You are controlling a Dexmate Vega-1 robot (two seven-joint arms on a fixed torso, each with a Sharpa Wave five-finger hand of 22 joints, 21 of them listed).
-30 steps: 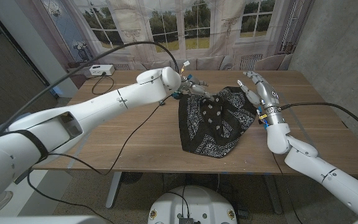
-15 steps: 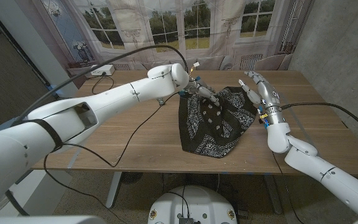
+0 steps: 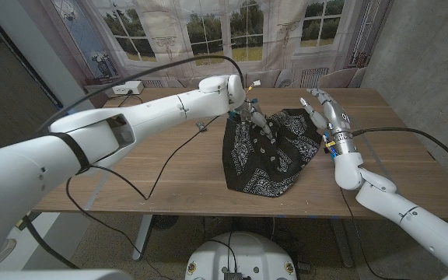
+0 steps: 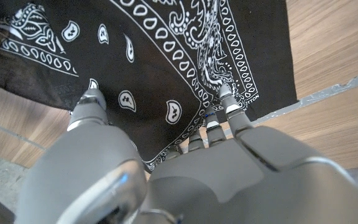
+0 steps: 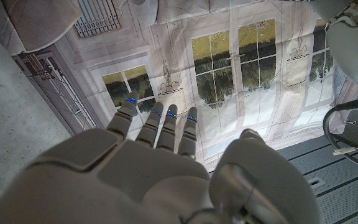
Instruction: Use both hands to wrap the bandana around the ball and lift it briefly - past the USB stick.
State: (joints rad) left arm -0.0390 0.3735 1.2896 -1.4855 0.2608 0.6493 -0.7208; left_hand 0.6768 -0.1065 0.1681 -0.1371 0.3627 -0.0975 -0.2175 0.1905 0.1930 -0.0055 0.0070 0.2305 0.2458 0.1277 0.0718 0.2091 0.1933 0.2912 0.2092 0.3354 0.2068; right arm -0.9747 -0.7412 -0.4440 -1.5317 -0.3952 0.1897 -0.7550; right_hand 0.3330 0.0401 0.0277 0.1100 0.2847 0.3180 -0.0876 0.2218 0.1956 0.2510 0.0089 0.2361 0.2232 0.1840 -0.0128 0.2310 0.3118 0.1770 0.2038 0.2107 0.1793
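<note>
Bandana [image 4: 166,62] under left hand's fingertips [image 4: 226,93].

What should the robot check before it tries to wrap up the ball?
1. Ball is under the bandana: cannot tell; the cloth bulges but hides whatever lies beneath.
2. Left hand is on the cloth: ok; its fingers reach onto the bandana's middle part.
3. Right hand has hold of the cloth: not ok; it stands open beside the right edge.
4. Bandana lies fully on the table: ok.
5. USB stick located: cannot tell.
</note>
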